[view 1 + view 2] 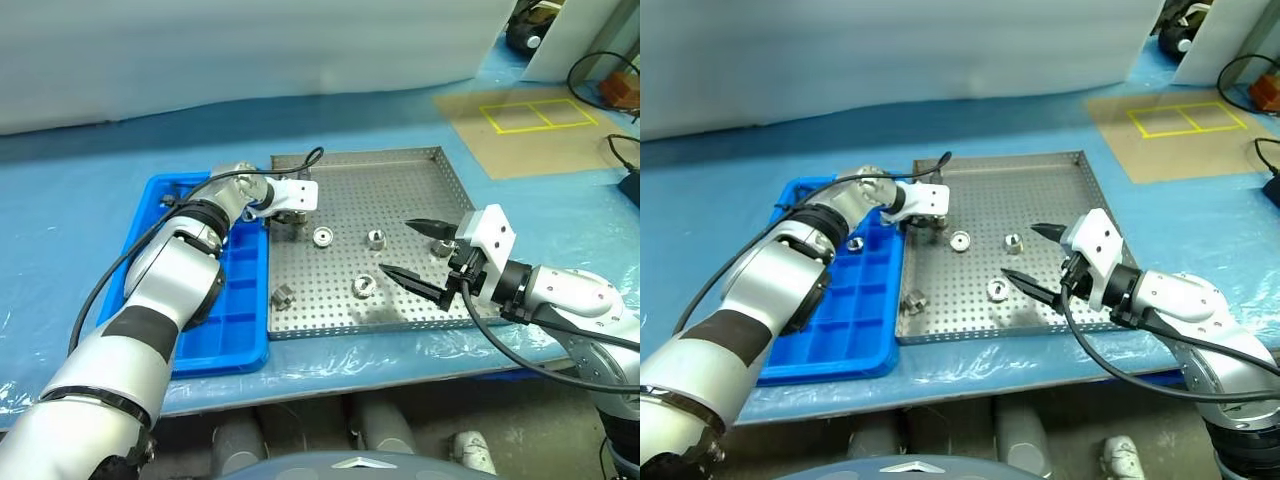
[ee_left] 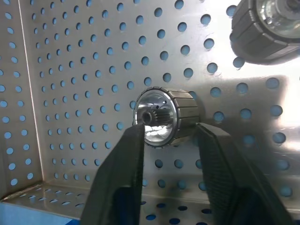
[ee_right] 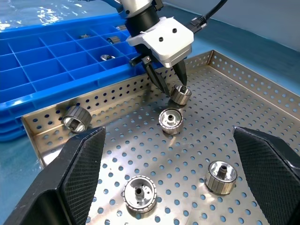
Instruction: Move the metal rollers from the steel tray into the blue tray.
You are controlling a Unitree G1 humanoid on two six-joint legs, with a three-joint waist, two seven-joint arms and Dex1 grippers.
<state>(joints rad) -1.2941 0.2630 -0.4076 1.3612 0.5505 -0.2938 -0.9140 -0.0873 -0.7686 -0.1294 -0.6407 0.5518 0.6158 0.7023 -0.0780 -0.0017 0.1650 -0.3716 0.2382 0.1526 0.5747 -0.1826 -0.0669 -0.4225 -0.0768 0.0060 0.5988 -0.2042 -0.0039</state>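
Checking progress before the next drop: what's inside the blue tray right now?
At least three metal rollers sit in separate compartments of the blue tray near the steel tray. The left arm covers part of the grid in the head views, so the count could be higher.

rollers (image 3: 170, 121): six on steel tray (image 3: 262, 93) | blue tray (image 3: 42, 65): maybe three

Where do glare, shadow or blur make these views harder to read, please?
Left wrist view: bright glare washes over the steel tray floor on one side, the left gripper's fingers are soft, and the roller between them is sharp. Right wrist view: the right gripper's fingers are blurred dark shapes. Head views: a soft shadow lies on the tray under the right gripper.
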